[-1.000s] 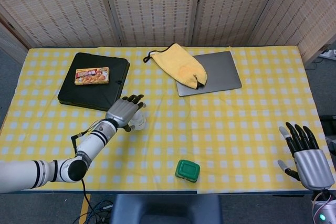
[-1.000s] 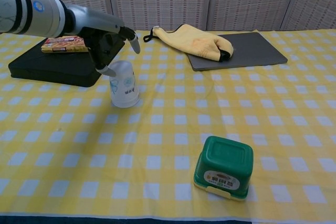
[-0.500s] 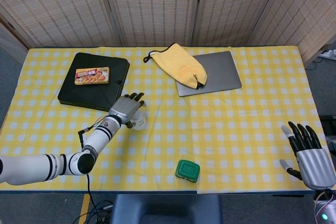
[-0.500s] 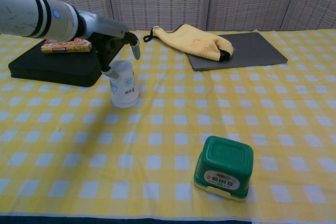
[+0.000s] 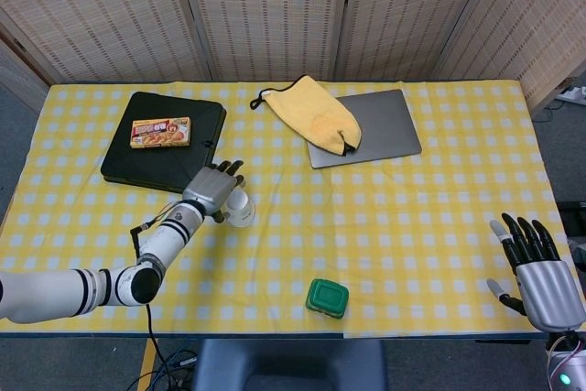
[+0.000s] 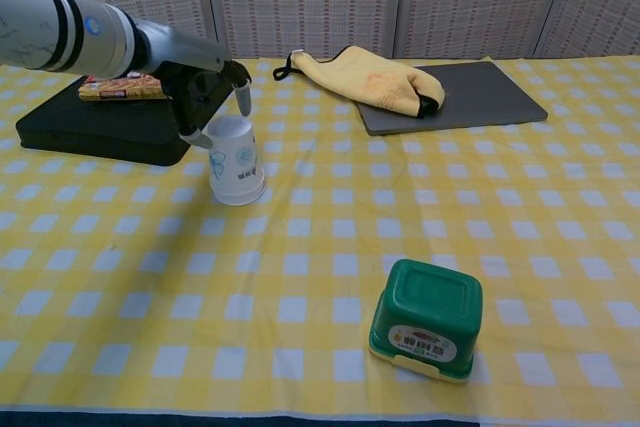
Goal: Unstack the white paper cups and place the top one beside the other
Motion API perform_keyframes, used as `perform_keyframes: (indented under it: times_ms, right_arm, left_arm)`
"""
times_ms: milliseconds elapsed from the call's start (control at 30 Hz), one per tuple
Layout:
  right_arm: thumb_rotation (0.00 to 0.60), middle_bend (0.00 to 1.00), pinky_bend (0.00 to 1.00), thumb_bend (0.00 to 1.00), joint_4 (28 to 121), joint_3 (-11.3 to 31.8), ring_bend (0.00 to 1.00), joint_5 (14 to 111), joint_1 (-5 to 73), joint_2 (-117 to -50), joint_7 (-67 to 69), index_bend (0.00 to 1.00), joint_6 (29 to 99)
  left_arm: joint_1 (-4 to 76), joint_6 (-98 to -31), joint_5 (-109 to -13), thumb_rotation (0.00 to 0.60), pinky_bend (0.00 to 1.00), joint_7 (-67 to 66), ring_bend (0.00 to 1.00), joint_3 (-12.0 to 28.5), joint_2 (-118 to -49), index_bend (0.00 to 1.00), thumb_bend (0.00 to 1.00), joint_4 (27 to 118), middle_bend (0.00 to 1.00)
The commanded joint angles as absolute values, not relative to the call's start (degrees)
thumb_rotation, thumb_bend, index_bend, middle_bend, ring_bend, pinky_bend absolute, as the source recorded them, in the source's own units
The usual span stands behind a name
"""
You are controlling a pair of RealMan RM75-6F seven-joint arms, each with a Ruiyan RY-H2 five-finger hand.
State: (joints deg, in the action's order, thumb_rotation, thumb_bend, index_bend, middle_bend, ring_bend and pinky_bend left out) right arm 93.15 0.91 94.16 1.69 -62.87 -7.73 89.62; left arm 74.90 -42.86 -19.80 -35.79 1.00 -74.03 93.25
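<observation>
The white paper cups [image 6: 237,161] stand upside down as one stack on the yellow checked cloth, left of centre; the stack also shows in the head view [image 5: 241,211]. My left hand [image 6: 205,97] hovers at the stack's upper left, fingers spread; the thumb tip [image 6: 196,136] is at the top rim, and another finger arches over the top. In the head view, that left hand [image 5: 212,191] sits just left of the cups. My right hand [image 5: 540,276] hangs past the table's near right corner, fingers apart, holding nothing.
A black case [image 5: 146,148] with a snack box [image 5: 160,132] lies behind the left hand. A yellow cloth bag [image 5: 316,114] rests on a grey laptop [image 5: 385,125] at the back. A green lidded tub [image 6: 427,319] sits near the front edge.
My left hand has drawn slightly back and left, its fingers closing nearer the cup top. The cup stack has not moved. The right hand has not moved.
</observation>
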Motion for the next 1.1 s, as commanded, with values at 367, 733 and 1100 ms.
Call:
perform_keyframes:
  times_ms: [367,733,1100]
  right_arm:
    - [0.6,0.0,0.0,0.22,93.2,0.9,0.0,94.0,1.8,-63.1,-8.3,0.03,89.3]
    - [0.6,0.0,0.0,0.22,93.2,0.8,0.0,94.2,1.7,-63.0,-8.3,0.03,89.6]
    - [0.6,0.0,0.0,0.22,93.2,0.8,0.0,94.3,1.8,-62.9,-8.2,0.03,89.5]
  left_arm:
    - [74.3,-43.2,-21.5,0.6,0.18,-34.1,0.0,0.4,-74.6,0.36,0.32,92.1,0.0]
    - [74.1,-44.5,-22.4,0.6,0.18,-33.6,0.0,0.6,-74.2,0.39,0.32,93.5,0.0]
    - [74.9,-49.4,-20.6,0.6,0.18,-35.5,0.0,1.3,-70.1,0.4,0.32,100.1,0.0]
